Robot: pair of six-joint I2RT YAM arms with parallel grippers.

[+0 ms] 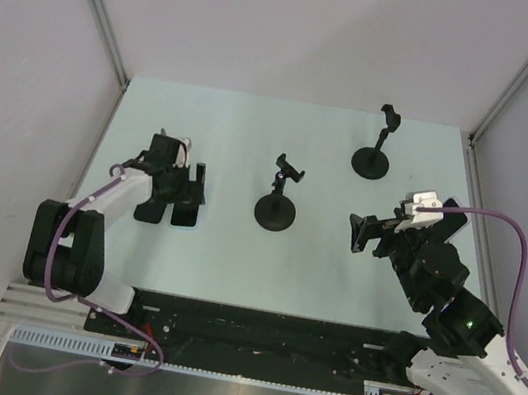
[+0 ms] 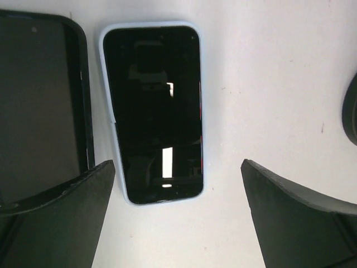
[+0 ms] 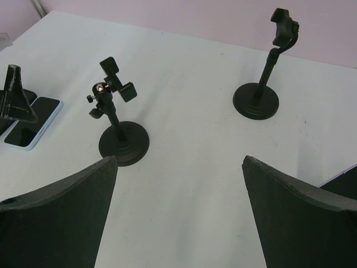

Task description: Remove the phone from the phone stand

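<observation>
From above: left gripper at the left of the table, jaws spread wide with nothing clamped, poised over two phones flat on the surface. Blue-cased phone on the side nearer the middle, black-cased phone just beside it toward the table's left edge. Near stand at mid-table, well apart from both phones; far stand farther back and to the right. Right gripper at the right side, jaws likewise wide apart, gripping nothing. From the left wrist: blue-cased phone face up, dark screen, lengthwise between the two fingers of the left gripper. Black-cased phone alongside on the left, partly behind the left finger. From the right wrist: right gripper open over bare table, near stand upright ahead on the left, far stand upright ahead on the right. Blue-cased phone flat at the far left, under a finger of the left gripper.
</observation>
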